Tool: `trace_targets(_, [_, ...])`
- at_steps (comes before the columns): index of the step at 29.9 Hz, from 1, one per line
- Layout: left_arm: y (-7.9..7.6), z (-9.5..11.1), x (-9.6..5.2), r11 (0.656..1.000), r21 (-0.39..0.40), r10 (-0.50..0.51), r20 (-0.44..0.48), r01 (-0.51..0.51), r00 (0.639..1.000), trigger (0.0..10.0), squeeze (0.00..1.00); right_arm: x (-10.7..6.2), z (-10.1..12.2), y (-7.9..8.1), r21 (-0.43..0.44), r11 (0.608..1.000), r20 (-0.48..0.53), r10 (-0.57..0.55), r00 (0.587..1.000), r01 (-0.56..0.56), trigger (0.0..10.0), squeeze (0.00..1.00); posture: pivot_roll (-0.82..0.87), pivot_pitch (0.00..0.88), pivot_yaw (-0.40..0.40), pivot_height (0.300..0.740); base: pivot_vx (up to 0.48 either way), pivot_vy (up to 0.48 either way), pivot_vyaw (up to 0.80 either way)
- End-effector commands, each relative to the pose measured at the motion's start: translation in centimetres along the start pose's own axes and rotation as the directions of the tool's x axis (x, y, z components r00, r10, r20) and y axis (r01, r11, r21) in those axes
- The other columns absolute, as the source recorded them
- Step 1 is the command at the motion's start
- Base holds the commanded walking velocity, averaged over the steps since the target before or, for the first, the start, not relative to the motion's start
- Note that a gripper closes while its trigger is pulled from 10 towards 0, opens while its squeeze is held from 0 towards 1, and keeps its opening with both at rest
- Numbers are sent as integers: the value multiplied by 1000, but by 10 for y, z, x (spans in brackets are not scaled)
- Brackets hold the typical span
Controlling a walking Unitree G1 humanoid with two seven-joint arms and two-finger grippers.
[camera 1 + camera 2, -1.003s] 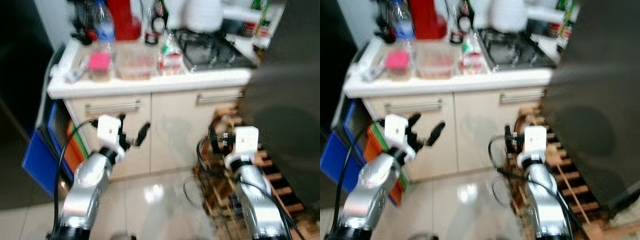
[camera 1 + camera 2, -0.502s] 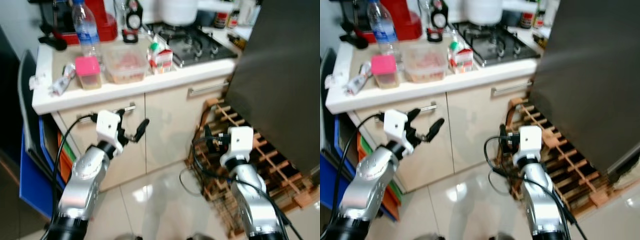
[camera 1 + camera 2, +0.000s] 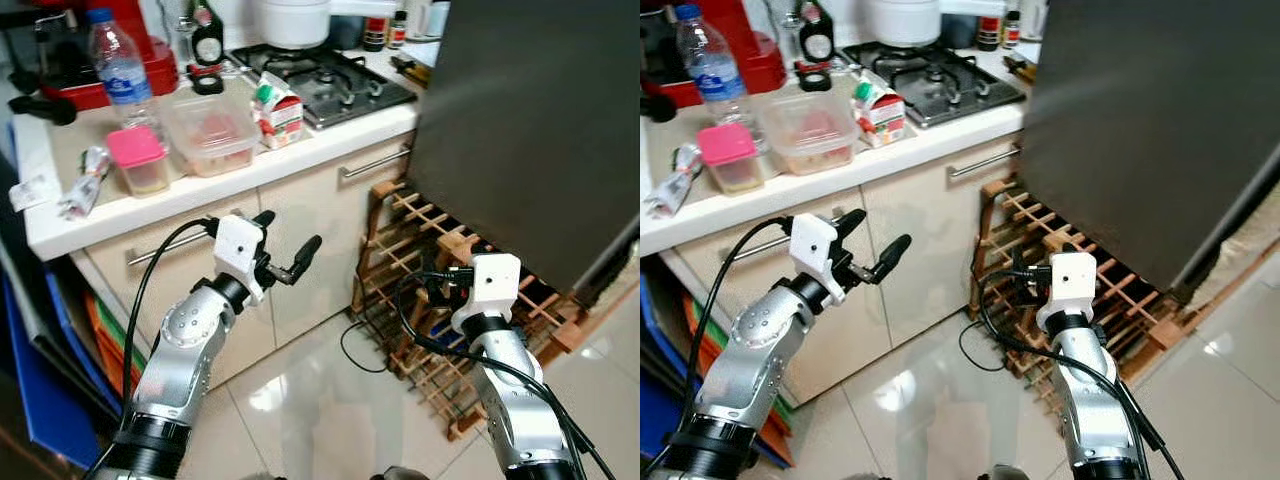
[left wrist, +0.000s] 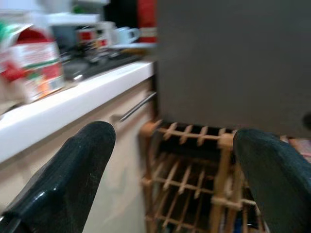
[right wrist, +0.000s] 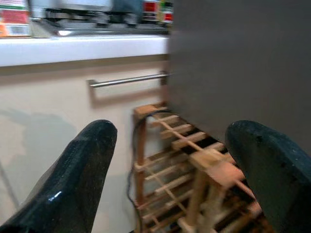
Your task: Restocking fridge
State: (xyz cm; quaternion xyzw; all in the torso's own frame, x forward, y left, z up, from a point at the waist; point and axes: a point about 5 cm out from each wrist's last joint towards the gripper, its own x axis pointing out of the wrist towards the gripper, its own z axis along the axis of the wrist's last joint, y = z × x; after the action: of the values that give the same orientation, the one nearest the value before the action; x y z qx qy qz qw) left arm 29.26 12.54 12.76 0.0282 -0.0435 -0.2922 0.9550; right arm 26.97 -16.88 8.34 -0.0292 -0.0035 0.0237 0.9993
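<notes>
Fridge (image 3: pixel 530 130), its dark side standing upright, is rising just right of your right gripper (image 3: pixel 437 285); you're holding both jaws apart and empty, left gripper (image 3: pixel 285 245) facing cabinet (image 3: pixel 300 250) below tabletop (image 3: pixel 330 135).

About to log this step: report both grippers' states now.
Left gripper: open, holding nothing, raised before the cabinet.
Right gripper: open, holding nothing, facing the wooden rack.

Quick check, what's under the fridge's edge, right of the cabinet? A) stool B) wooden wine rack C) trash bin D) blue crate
B: a wooden wine rack stands on the floor beside the cabinet, running under the dark fridge, with a black cable looped in front of it.
</notes>
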Motion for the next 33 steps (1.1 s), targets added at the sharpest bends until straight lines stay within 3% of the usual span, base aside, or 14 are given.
trace_targets(1, [-1,3,4,1000,2,-29,10,29,1000,10000,0,3,4,-3,-5,1000,21,-17,1000,17,10000,0,-71,0,18,719,0,-480,-494])
trace_targets(5, [0,1,8,999,3,-32,7,32,999,10000,0,3,6,-4,-3,999,39,-32,999,33,10000,0,-72,0,17,719,0,-480,-492])
trace_targets(11, [19,-18,7,988,-87,122,-52,-126,991,10000,0,-10,7,-9,-2,997,72,-72,995,72,10000,0,-80,0,12,702,0,-480,-480])
trace_targets(16, [11,-17,11,990,-95,99,-36,-102,994,10000,0,-17,2,-11,-5,997,57,-82,995,83,10000,0,-83,0,13,678,0,-410,-450])
trace_targets(27, [12,-19,18,990,-67,121,-49,-125,991,10000,0,-12,3,-11,-11,996,63,-86,994,87,10000,0,-83,0,14,624,0,0,-445])
trace_targets(33, [11,-18,20,990,-64,127,-42,-129,991,10000,0,-6,5,-8,-25,997,52,-70,996,72,10000,0,-79,0,13,624,0,0,-72])
